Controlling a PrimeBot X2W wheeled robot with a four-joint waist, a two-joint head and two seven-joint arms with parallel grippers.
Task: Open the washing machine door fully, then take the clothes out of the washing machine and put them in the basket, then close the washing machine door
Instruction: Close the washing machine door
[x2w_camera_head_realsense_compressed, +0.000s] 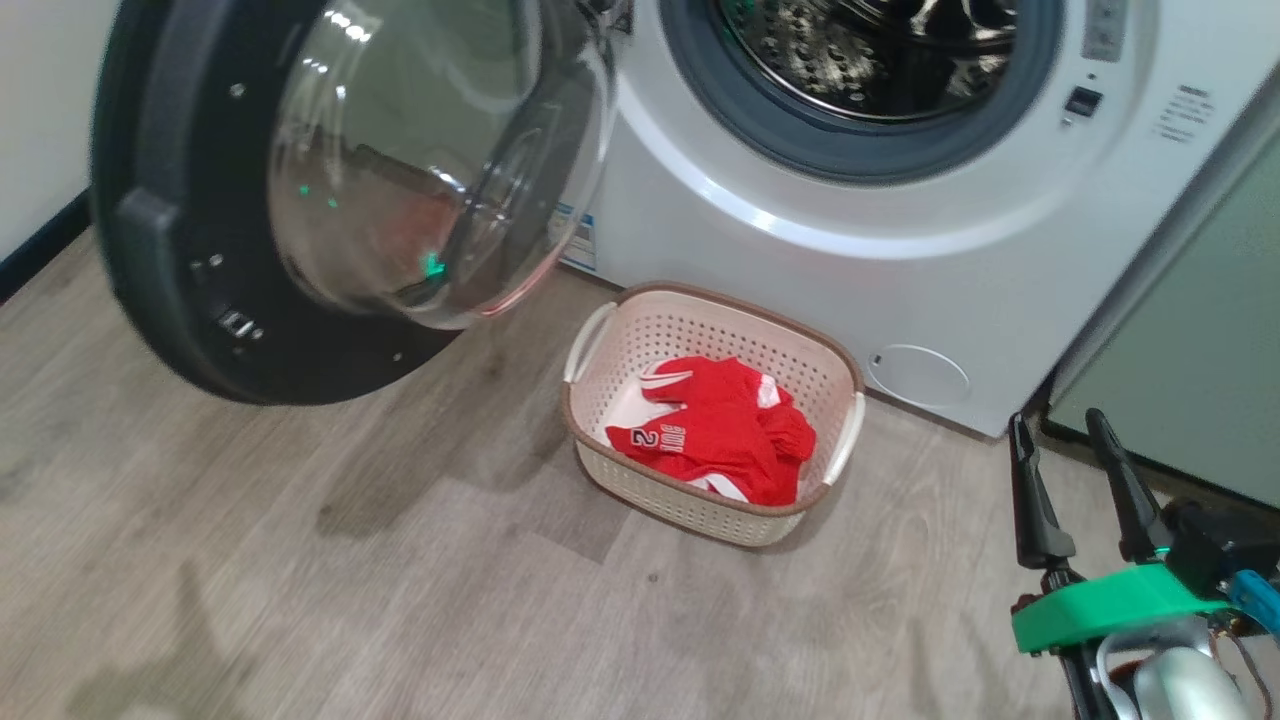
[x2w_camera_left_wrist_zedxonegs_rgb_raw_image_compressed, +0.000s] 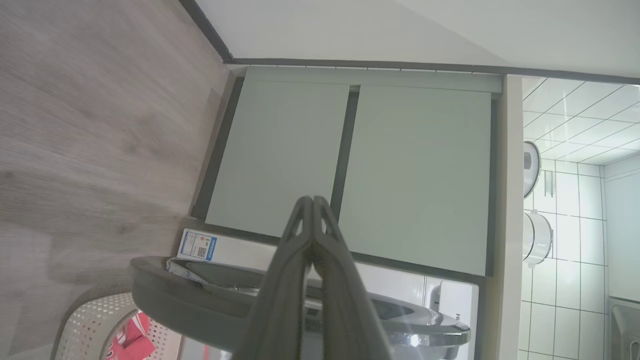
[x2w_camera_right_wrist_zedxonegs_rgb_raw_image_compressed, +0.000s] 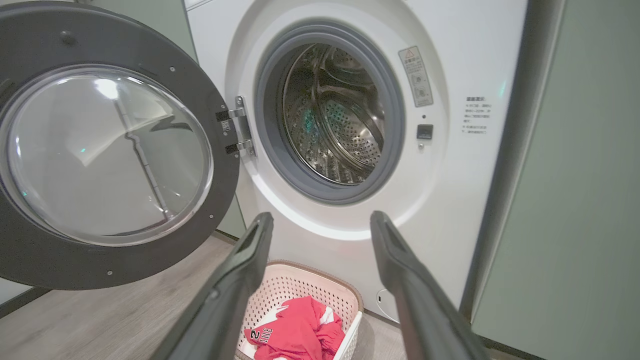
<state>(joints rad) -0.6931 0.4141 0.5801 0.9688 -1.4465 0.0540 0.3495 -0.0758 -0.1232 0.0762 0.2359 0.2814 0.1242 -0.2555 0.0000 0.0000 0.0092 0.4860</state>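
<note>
The right gripper (x2w_camera_head_realsense_compressed: 1057, 420) stood low at the right with its two long dark fingers spread wide and nothing between them. It pointed toward the one big white front-loading washing machine (x2w_camera_head_realsense_compressed: 900, 290). The left gripper (x2w_camera_left_wrist_zedxonegs_rgb_raw_image_compressed: 312, 200) had its two fingers pressed together, empty, aimed at two pale green cabinet doors (x2w_camera_left_wrist_zedxonegs_rgb_raw_image_compressed: 350, 165).

One large round black-rimmed door (x2w_camera_head_realsense_compressed: 350, 190) with a bulging clear window hung wide open on its hinge at the machine's left. One small rectangular cream perforated plastic basket (x2w_camera_head_realsense_compressed: 700, 293), brown-rimmed with two white side handles, sat on the grey wood-look floor (x2w_camera_head_realsense_compressed: 350, 560) just before the machine.

One bright red, white-trimmed jersey (x2w_camera_head_realsense_compressed: 725, 430) marked with a 2 lay crumpled inside the basket. It was left of the right gripper and well apart from it.
</note>
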